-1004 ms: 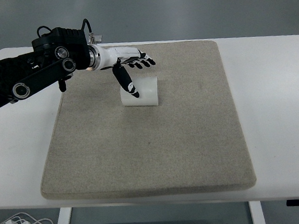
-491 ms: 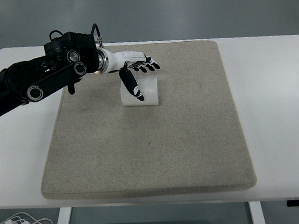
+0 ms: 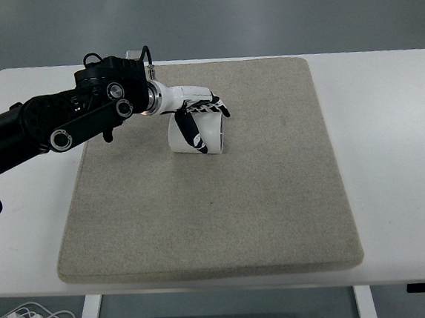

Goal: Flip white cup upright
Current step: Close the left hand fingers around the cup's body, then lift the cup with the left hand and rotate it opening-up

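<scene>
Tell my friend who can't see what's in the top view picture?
A robot's left hand wraps around a white cup lying on a beige mat on a white table.

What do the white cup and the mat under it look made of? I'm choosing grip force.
White cup: smooth, opaque white with a soft sheen, probably plastic or glazed ceramic; the picture cannot settle which. Mat: beige, matte, finely speckled with rounded edges, looks like felt or woven fabric. The left hand is closing around the cup.
</scene>
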Controlling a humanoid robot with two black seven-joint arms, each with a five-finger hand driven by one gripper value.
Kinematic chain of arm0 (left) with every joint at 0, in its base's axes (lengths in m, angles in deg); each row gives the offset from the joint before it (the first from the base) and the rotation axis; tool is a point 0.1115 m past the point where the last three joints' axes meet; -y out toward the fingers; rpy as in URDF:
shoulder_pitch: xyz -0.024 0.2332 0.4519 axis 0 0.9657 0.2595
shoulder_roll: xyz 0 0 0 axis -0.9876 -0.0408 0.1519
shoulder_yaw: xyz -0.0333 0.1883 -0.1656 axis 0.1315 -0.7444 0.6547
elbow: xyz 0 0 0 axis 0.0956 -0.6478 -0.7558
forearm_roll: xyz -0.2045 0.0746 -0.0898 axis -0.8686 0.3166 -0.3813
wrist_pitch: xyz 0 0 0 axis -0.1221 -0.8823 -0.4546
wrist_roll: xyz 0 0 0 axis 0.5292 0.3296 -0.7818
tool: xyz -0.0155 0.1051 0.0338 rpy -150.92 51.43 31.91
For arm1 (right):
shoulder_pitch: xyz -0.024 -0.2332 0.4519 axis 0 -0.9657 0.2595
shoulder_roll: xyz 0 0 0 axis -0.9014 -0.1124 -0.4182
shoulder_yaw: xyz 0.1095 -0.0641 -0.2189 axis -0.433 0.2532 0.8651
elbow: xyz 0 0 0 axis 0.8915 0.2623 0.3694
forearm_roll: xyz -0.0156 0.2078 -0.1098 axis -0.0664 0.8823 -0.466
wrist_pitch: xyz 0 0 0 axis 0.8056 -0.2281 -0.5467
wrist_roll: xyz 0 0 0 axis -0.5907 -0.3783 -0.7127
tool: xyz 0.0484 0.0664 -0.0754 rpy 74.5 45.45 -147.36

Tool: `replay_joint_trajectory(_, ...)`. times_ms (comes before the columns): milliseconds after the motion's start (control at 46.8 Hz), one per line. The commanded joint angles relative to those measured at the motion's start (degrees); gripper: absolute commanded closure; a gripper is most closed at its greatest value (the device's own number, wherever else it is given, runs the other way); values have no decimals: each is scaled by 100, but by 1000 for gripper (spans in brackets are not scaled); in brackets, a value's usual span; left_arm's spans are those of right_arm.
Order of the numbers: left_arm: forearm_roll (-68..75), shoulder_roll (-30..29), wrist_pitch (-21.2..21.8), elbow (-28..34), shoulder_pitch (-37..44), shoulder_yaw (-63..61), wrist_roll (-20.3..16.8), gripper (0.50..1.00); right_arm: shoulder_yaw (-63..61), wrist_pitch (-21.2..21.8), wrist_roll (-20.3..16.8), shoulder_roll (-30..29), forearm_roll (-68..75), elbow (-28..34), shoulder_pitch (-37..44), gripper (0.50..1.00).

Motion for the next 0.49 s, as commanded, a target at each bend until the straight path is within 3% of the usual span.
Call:
replay_joint_trajectory(0,146,3,0,10,1,0,1,716,0,0,0,0,0,0,0,548)
replay_joint_trajectory(64,190,3,0,10,1,0,1,726,0,0,0,0,0,0,0,548)
replay_joint_trajectory(192,208,3,-17,1,1,9,1,804,0,0,0,0,0,0,0,548)
replay_joint_trajectory(256,190,-6,-17,1,10,44,9,902,0,0,0,0,0,0,0,548)
replay_joint_trajectory(299,129,-6,-17,1,10,96,1,930,0,0,0,0,0,0,0,548)
replay_joint_trajectory(470,-257,-94,-35,27,27,527,-17,930,0,0,0,0,0,0,0,548)
